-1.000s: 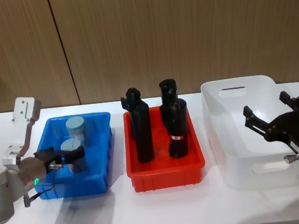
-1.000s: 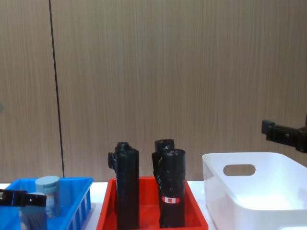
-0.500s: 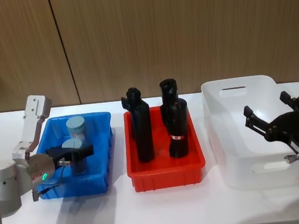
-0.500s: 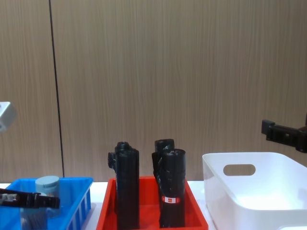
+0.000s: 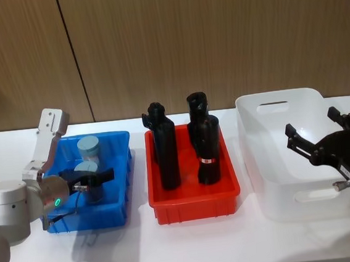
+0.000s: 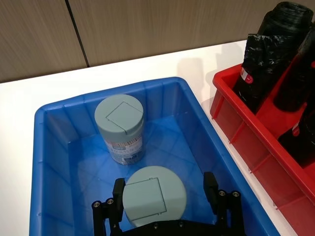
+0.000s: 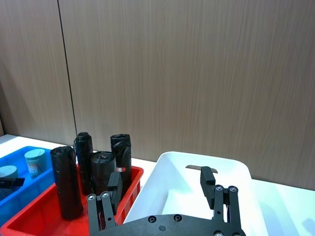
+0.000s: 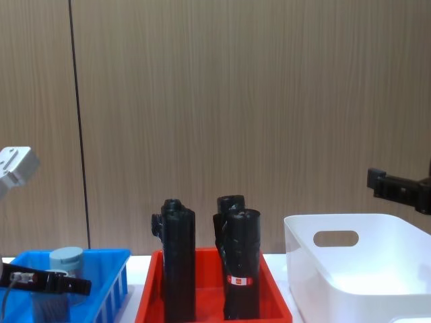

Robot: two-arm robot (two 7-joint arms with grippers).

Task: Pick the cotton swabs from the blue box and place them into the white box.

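1. Your left gripper [image 6: 164, 187] sits low in the blue box [image 5: 96, 218] at the left end of the counter [image 5: 193, 253]. Its fingers are spread to either side of the nearer cotton swabs tub [image 5: 84, 169]. One finger is at the lid and a gap shows at the other, so it has not clenched. I judge that the step in hand is the grasp on the first tub.
2. The second cotton swabs tub [image 5: 89, 145] stands upright just behind, nearer the back wall of the same box.
3. Next, close on the nearer tub and lift it clear of the blue rim. Carry it high, because the black bag rolls [image 5: 167, 153] in the red tray [image 5: 195, 206] stand tall in between.
4. Neither tub has reached the white box [image 5: 281, 201] on the right. Your right gripper [image 5: 311, 122] hangs over it, fingers spread and holding nothing, so mind it on arrival.
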